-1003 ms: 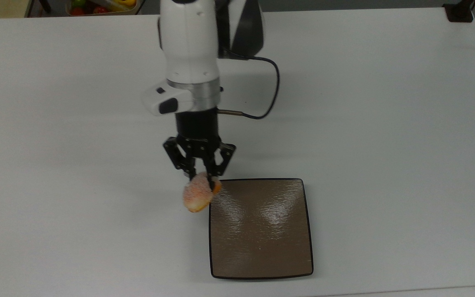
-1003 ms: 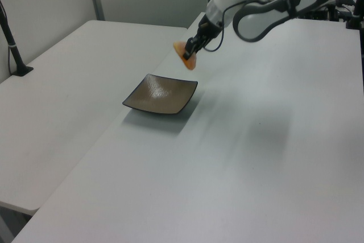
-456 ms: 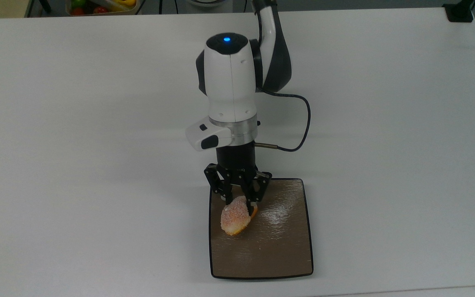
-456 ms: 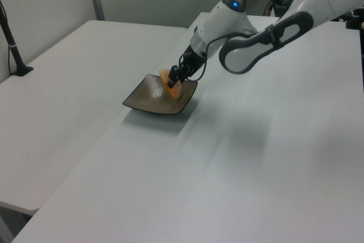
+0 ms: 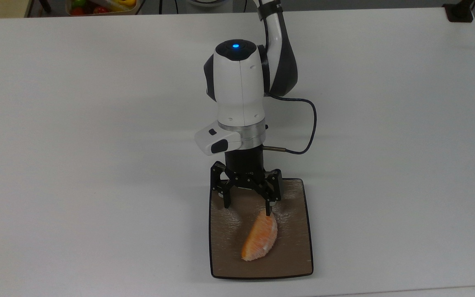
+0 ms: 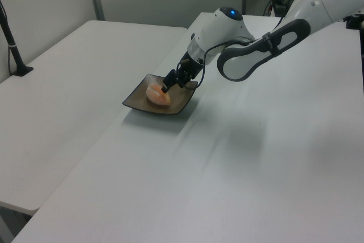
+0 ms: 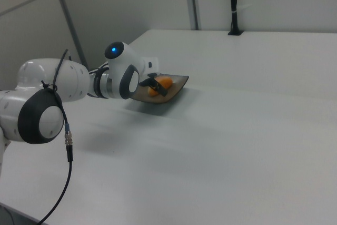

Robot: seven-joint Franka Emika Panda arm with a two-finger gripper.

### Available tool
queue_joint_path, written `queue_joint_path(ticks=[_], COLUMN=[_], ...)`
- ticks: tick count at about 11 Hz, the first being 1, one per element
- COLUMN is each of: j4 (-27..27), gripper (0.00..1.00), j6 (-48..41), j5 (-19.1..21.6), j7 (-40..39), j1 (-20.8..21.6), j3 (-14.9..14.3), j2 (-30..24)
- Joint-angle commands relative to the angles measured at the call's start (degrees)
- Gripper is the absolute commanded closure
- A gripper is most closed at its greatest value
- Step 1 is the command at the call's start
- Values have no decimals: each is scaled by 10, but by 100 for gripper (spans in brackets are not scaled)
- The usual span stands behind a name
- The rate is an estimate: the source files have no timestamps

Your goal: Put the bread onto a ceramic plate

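The bread (image 5: 260, 238), an orange-golden wedge with a pale sugary edge, lies on the square brown ceramic plate (image 5: 295, 251), toward the plate's near middle in the top view. The bread (image 6: 157, 94) rests inside the plate (image 6: 138, 100) in the left view, and the right view shows the bread (image 7: 164, 82) on the plate (image 7: 179, 85) behind the wrist. My gripper (image 5: 248, 208) hangs open over the plate's far edge, just above the bread's top tip, with nothing between its fingers. One fingertip (image 5: 269, 211) stands very near the bread; contact cannot be told.
The white table (image 5: 76, 144) spreads wide around the plate. A box of colourful items (image 5: 101, 5) sits beyond the far edge in the top view. A black post base (image 5: 459, 11) stands at the far right corner. A cable (image 5: 307, 132) loops off my wrist.
The gripper opened and let go of the bread, which dropped flat onto the plate and now lies nearer the plate's front. The arm shifted slightly right in the top view.
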Motion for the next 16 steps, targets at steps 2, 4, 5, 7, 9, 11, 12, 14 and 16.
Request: queue_joint_path(ticks=[2, 4, 5, 7, 9, 11, 12, 14, 16], j4=[0, -9, -9, -10, -27, -41, -51, -90, -98], gripper=[0, 0, 0, 0, 0, 0, 0, 0, 0], j6=[-7, -62, -107, -212, -282, -356, -391, -459, -558], j5=[-15, -16, -17, -30, -29, -28, -27, -23, -22], j7=[15, 14, 12, 3, -23, -54, -78, -135, -192], j1=[-6, -18, -25, -32, -40, -55, -60, -67, -79], j3=[-8, -7, -6, -4, 1, 5, 5, 5, 5], j2=[-32, -66, -86, -119, -159, -203, -225, -282, -324])
